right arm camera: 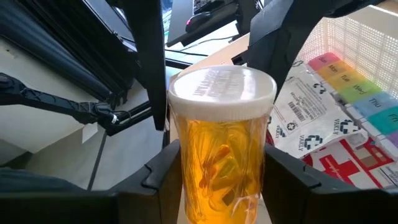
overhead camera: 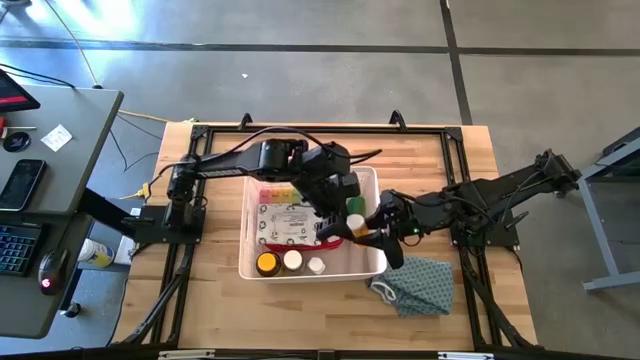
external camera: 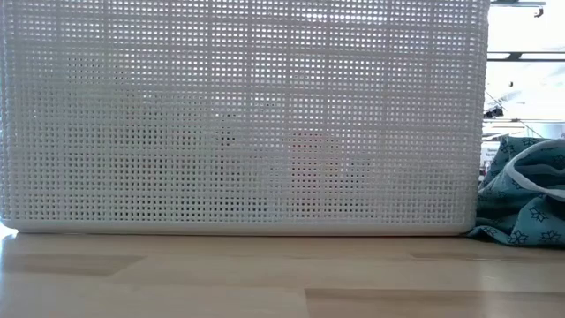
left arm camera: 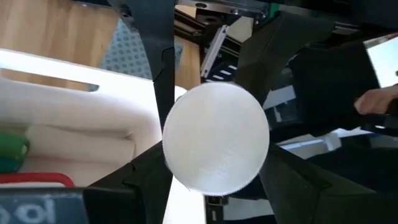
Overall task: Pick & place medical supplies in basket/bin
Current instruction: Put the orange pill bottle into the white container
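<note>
- Basket at mid-table, long sides running left to right; near wall fills almost the whole low view, standing flat on the wood, with only a narrow strip of open tabletop in front.
- Inside: red case flat on the floor, pill organiser along the far wall, three bottles in a row against the near wall, an amber bottle leftmost, then two with white caps.
- Green roll lying against the inner wall, seen from the left wrist and from above.
- Right gripper at the basket's right rim, clamped on an amber vial with a white cap, one finger on each side of the body; vial upright, lifted above the case and organiser.
- Left gripper over the basket's right half, fingers either side of the same vial's cap; grip or mere flanking not discernible.
- Both arms crowded over the right end; little free room between them.
- Teal cloth on the table just off the near right corner, close beside the wall.
- Wide margins of wood all round.
</note>
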